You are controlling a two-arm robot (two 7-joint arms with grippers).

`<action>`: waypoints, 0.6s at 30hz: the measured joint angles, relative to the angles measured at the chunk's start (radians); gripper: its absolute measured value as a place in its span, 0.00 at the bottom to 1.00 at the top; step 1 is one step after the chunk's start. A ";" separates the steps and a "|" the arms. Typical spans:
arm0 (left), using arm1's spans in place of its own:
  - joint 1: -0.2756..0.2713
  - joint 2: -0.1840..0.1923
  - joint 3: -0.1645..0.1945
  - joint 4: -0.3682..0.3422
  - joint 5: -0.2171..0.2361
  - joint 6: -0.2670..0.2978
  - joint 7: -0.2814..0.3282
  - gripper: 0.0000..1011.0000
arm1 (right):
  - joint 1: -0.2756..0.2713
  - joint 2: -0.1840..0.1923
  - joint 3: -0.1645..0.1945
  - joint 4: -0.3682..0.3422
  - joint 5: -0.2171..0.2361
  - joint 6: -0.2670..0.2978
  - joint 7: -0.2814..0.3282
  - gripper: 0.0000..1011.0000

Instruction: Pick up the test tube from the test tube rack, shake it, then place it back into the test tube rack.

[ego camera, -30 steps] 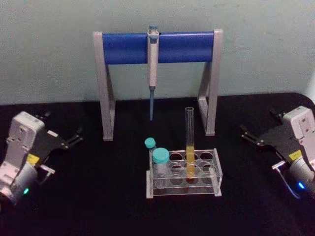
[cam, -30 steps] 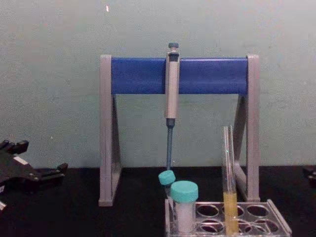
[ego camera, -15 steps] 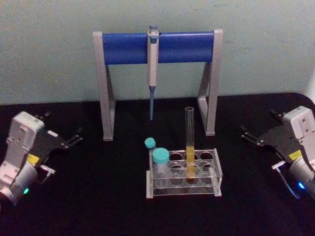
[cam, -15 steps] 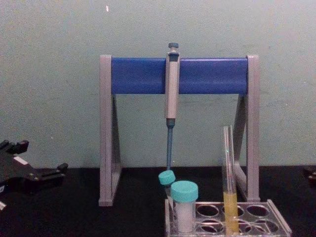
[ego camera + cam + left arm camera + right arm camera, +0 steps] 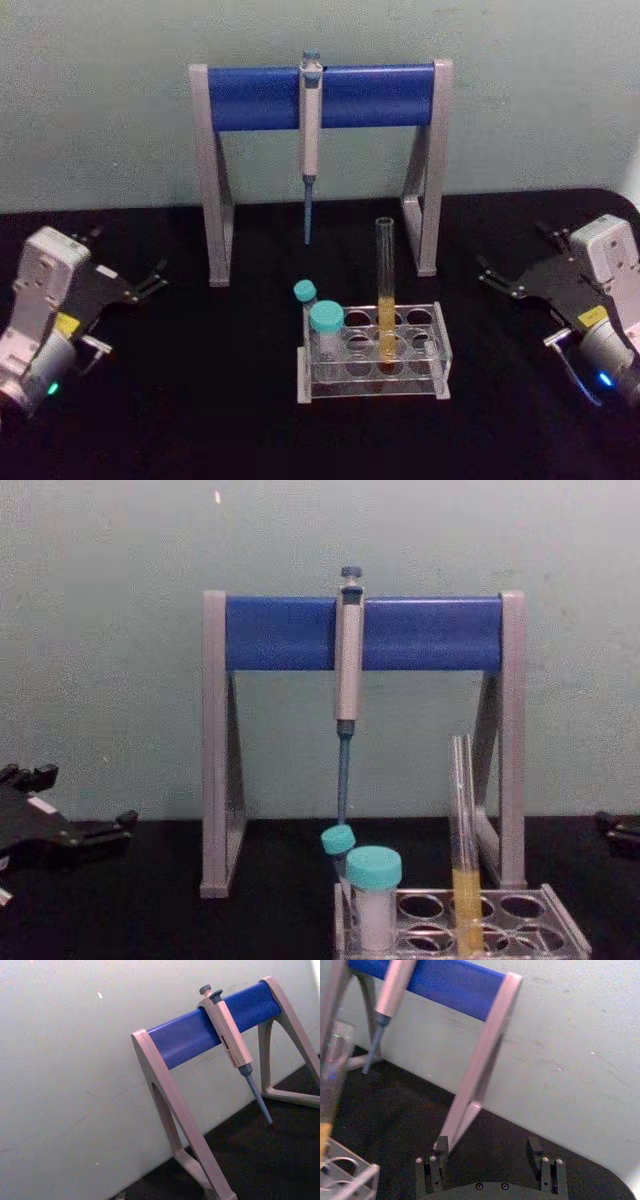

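The test tube [image 5: 385,285] stands upright in the clear test tube rack [image 5: 443,350] at the table's middle, with yellow-orange liquid in its lower part. The chest view shows the test tube [image 5: 462,820] rising from the test tube rack [image 5: 565,935]. My right gripper [image 5: 515,252] is open over the table to the right of the rack, holding nothing. In the right wrist view its fingers [image 5: 431,1166] are spread wide, with the test tube [image 5: 332,1060] off to one side. My left gripper [image 5: 127,255] is open at the table's left, far from the rack.
A tall grey-and-blue pipette stand [image 5: 215,180] spans the back, with a pipette [image 5: 310,130] hanging from its bar behind the rack. Two teal-capped vials [image 5: 326,325] occupy the rack's left holes. Black tabletop lies between each gripper and the rack.
My right gripper has shifted a little to the left, toward the rack. The left arm, tube and rack have not moved.
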 joint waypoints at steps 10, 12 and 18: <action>0.000 0.000 0.000 0.000 0.000 0.000 0.000 1.00 | -0.021 -0.018 0.009 -0.046 0.015 0.011 0.050 0.99; 0.000 0.000 0.000 0.000 0.000 0.000 0.000 1.00 | -0.027 -0.027 0.013 -0.055 0.029 0.014 0.072 0.99; 0.000 0.000 0.000 0.000 0.000 0.000 0.000 1.00 | -0.037 -0.045 0.020 -0.071 0.067 0.019 0.122 0.99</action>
